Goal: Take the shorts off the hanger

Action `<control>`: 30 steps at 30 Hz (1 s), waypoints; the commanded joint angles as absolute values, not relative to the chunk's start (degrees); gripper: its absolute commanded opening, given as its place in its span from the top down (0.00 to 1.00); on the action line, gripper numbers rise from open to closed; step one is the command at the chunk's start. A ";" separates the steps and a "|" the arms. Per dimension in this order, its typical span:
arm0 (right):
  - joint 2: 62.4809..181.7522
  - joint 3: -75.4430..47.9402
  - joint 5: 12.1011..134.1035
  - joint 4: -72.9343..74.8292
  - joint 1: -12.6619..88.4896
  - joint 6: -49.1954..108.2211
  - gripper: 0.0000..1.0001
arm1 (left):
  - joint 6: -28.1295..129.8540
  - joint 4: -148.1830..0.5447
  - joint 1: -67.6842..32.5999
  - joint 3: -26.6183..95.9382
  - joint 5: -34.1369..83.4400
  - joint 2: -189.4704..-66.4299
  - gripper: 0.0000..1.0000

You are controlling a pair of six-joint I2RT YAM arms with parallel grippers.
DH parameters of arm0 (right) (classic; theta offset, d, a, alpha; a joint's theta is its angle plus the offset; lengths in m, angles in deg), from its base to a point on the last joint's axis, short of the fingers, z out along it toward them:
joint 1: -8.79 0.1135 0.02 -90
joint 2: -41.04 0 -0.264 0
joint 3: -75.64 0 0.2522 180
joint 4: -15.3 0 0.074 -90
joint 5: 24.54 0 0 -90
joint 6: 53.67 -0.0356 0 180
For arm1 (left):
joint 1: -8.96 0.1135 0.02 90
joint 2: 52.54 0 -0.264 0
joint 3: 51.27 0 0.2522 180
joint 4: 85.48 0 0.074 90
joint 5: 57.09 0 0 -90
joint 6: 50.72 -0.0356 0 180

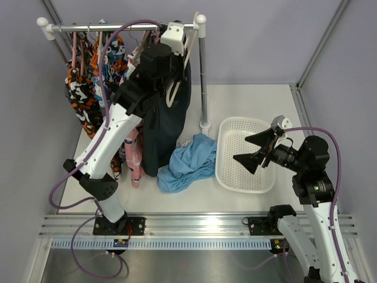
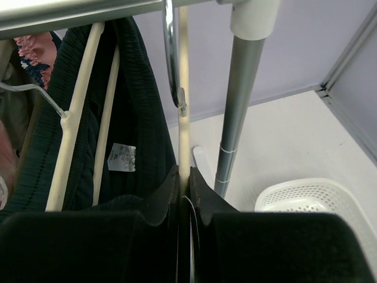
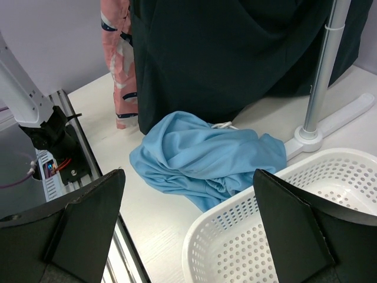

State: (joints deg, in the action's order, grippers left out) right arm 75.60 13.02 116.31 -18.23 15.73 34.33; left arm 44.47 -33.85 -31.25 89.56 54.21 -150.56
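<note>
Pale surface: left claw pinches the hanger; right claw gapes; navy shorts (limp, light) probably want a waistband grip.

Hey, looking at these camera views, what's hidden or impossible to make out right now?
Top view: the left arm covers the top of the navy shorts.
Left wrist view: the label on them is too small to read; the left hand, shut on the hanger, hides its lower part.
Right wrist view: the top edge cuts off the navy shorts' upper part; the basket runs past the right edge.
</note>
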 commanded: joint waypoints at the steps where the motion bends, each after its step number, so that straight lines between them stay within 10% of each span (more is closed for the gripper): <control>1: 74.70 13.28 118.55 -15.16 15.29 33.08 0.01 | 42.36 -37.96 -30.07 93.45 58.22 -151.07 1.00; 23: 73.03 14.33 119.25 -14.80 14.94 32.99 0.01 | 44.91 -41.13 -24.09 95.56 51.72 -159.07 0.99; 30: 73.03 14.68 119.69 -14.80 14.85 33.60 0.01 | 45.79 -41.30 -24.09 92.93 49.97 -156.44 0.57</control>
